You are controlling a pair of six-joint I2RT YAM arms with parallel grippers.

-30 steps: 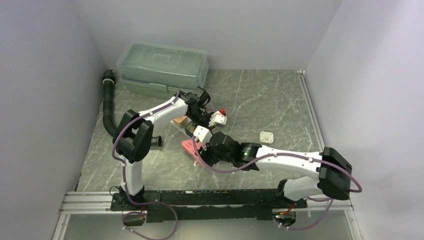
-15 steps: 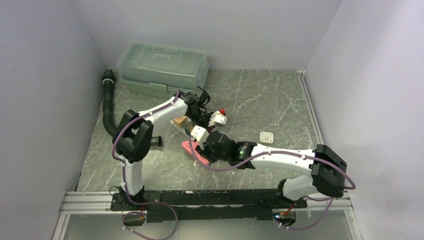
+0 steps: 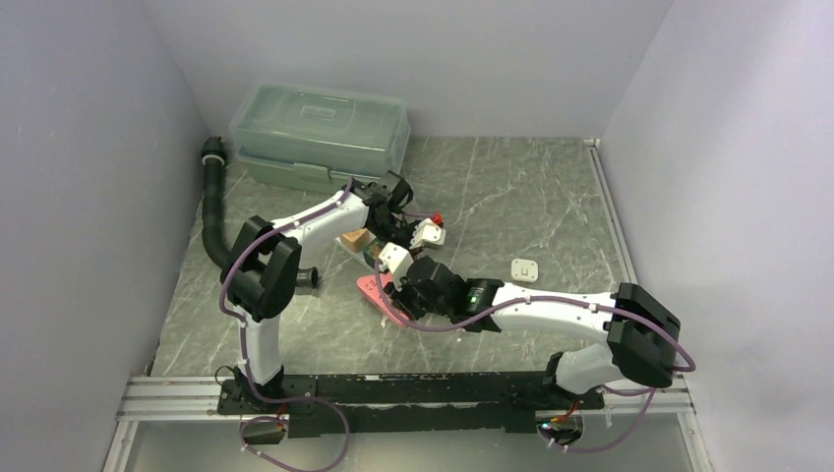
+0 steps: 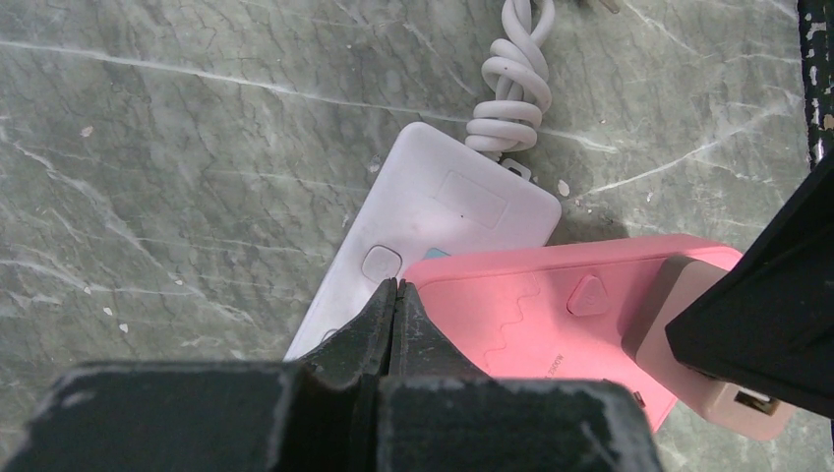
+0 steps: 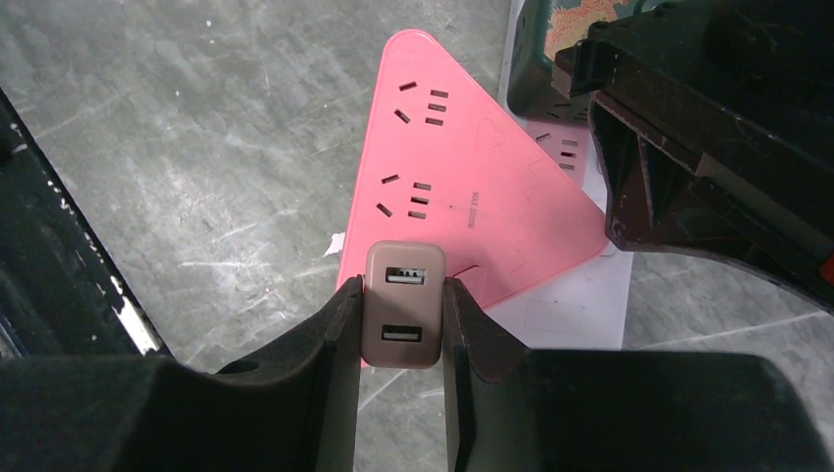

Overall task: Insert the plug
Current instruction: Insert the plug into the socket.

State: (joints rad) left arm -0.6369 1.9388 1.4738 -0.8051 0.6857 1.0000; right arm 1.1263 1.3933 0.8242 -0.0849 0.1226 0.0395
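Caught only from above: green lidded box (image 3: 320, 133) at far left. Saw pink power strip (image 5: 462, 177) lying partly atop a white power strip (image 4: 433, 216); read its sockets only from right wrist, and the white strip's coiled cord (image 4: 516, 69) only from left wrist. Found left gripper (image 4: 391, 295) pinched closed on nothing, tips at the pink edge. Found right gripper (image 5: 403, 295) clamped on beige USB plug (image 5: 404, 339) at the pink corner; could not tell contact.

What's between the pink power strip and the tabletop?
A white power strip lies partly under the pink power strip, its coiled cord leading away; clearest in the left wrist view.
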